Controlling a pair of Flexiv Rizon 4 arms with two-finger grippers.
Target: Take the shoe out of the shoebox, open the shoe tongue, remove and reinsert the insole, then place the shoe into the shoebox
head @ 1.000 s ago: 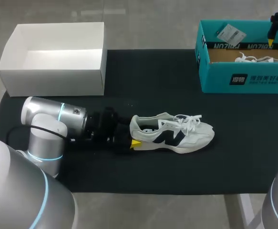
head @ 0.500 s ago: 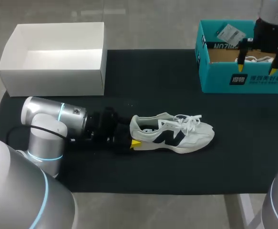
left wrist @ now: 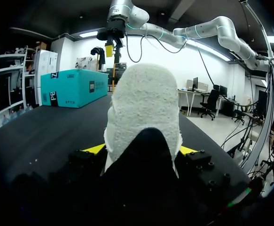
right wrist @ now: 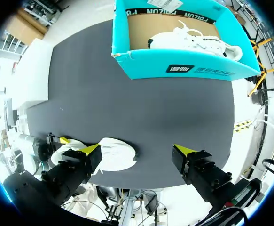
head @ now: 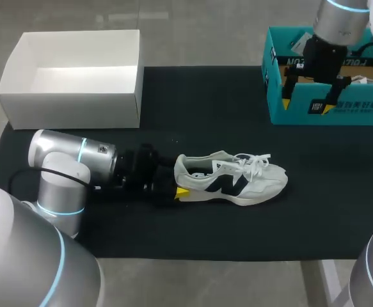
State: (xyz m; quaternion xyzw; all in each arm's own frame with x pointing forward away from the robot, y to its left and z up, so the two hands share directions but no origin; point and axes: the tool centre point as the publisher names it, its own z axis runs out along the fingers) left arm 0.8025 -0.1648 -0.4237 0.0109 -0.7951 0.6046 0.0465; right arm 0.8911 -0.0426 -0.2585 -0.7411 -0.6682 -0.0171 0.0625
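A white sneaker with dark side markings lies on its sole on the black mat, toe pointing right. My left gripper lies low at the heel, and in the left wrist view the heel fills the space between both yellow tips, so the left gripper is shut on the shoe. The teal shoebox stands at the back right with a second white shoe inside. My right gripper hangs open over the box's front wall, holding nothing. Under the right gripper, the sneaker and shoebox show.
A white open box stands at the back left, partly off the mat. A paper tag lies in the teal shoebox's back left corner. Bare mat stretches between the two boxes and in front of the sneaker.
My right arm has come in from the far right over the teal shoebox, moving left and toward the box's front wall. The left arm and the sneaker have stayed still.
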